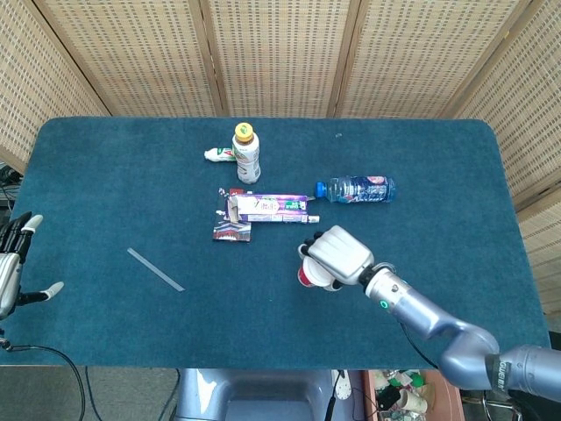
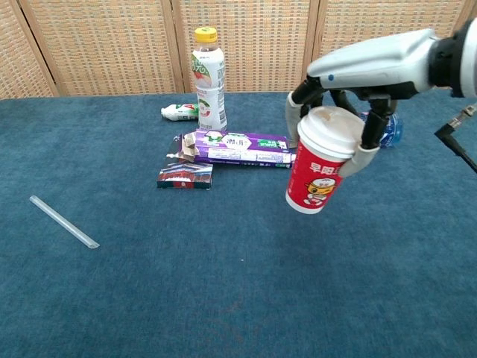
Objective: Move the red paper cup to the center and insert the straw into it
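My right hand [image 2: 350,89] [image 1: 337,255] grips the red paper cup [image 2: 317,170] [image 1: 307,275] by its white lid from above and holds it tilted above the cloth near the table's middle. In the head view the hand covers most of the cup. The clear straw [image 2: 63,221] [image 1: 155,268] lies flat on the blue cloth at the left. My left hand [image 1: 16,272] hangs open off the table's left edge, well away from the straw, and only the head view shows it.
A purple toothpaste box [image 2: 237,147] [image 1: 272,208] and a small dark carton [image 2: 184,174] lie just behind the cup. A white bottle with a yellow cap [image 2: 208,78] stands at the back beside a small tube [image 2: 179,112]. A water bottle [image 1: 357,189] lies on its side behind my right hand.
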Robot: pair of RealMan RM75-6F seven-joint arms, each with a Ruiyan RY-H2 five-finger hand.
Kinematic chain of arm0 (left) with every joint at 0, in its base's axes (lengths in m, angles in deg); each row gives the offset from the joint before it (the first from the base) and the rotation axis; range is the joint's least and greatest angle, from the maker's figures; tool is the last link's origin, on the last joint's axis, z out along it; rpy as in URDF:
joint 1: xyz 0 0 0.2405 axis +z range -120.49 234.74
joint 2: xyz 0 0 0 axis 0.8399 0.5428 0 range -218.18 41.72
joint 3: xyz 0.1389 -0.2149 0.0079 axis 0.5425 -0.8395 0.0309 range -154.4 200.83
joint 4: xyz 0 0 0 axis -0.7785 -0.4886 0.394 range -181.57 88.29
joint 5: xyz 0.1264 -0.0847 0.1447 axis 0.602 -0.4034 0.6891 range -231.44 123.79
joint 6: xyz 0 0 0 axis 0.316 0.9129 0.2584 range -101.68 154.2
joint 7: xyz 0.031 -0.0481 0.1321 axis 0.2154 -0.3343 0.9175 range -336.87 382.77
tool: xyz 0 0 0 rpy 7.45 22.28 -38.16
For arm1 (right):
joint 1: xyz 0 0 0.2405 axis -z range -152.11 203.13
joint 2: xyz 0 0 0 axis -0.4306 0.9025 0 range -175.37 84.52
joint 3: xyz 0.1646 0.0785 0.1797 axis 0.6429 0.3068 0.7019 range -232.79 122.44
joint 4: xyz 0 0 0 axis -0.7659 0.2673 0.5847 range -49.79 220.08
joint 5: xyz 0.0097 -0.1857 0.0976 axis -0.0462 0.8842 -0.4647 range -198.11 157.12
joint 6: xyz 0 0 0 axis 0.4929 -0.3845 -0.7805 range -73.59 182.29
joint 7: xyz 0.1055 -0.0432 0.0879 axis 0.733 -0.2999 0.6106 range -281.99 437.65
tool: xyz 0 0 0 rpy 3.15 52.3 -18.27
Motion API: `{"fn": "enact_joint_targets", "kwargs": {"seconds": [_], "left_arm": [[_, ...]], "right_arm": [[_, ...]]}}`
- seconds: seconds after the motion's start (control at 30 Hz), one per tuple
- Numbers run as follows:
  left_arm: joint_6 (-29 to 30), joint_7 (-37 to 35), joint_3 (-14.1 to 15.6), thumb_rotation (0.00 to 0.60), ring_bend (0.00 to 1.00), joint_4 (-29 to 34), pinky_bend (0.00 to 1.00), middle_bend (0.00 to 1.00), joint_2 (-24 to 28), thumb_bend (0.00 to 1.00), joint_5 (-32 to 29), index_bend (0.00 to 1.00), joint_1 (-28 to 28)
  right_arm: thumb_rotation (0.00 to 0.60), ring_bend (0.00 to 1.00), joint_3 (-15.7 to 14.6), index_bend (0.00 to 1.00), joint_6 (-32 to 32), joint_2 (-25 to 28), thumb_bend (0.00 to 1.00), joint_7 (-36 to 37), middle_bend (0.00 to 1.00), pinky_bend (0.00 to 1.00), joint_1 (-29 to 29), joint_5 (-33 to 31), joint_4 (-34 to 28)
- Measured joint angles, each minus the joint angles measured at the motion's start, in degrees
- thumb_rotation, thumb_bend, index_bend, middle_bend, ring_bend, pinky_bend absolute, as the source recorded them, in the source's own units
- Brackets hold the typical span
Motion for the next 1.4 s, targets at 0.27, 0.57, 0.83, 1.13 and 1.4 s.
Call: {"fn": "enact_joint_targets", "kwargs": {"seconds": [0.27, 0.57, 0.83, 1.13, 1.4], "left_arm": [[-0.6, -1.2, 0.0, 0.600, 0.00, -0.2, 0.00, 0.00, 0.5, 0.08, -0.5, 0.00, -0.1], [-1.3, -2.3, 0.2, 0.600, 0.00, -0.5, 0.00, 0.00, 0.8, 0.08, -0.5, 0.00, -0.4], [-1.1, -3.2, 0.3, 0.600, 0.00, -0.6, 0.00, 0.00, 1.1, 0.08, -0.1, 0.00, -0.3], [-1.6, -3.9, 0.6, 0.600, 0.00, -0.6, 0.00, 0.00, 1.4, 0.08, 0.3, 0.00, -0.5], [-1.3, -4.2, 0.8, 0.600, 0.00, -0.4, 0.00, 0.00, 1.5, 0.08, 0.7, 0.00, -0.4]], "right_arm": [[0.600, 0.45, 1.0, 0.47, 1.7, -5.9, 0.28, -11.6, 0.58, 0.60, -16.2, -24.6, 1.6], [0.600, 0.45, -1.1, 0.47, -7.6, -18.7, 0.28, -23.2, 0.59, 0.60, -35.1, -49.6, 6.4], [0.600, 0.46, -3.2, 0.48, -17.4, -27.8, 0.31, -30.0, 0.60, 0.60, -40.1, -55.7, 10.5], [0.600, 0.47, -3.2, 0.48, -20.3, -30.2, 0.31, -30.4, 0.59, 0.60, -39.4, -57.0, 11.1], [0.600, 0.46, -3.2, 0.50, -23.0, -32.1, 0.27, -30.5, 0.56, 0.60, -38.0, -55.7, 11.9]]}}
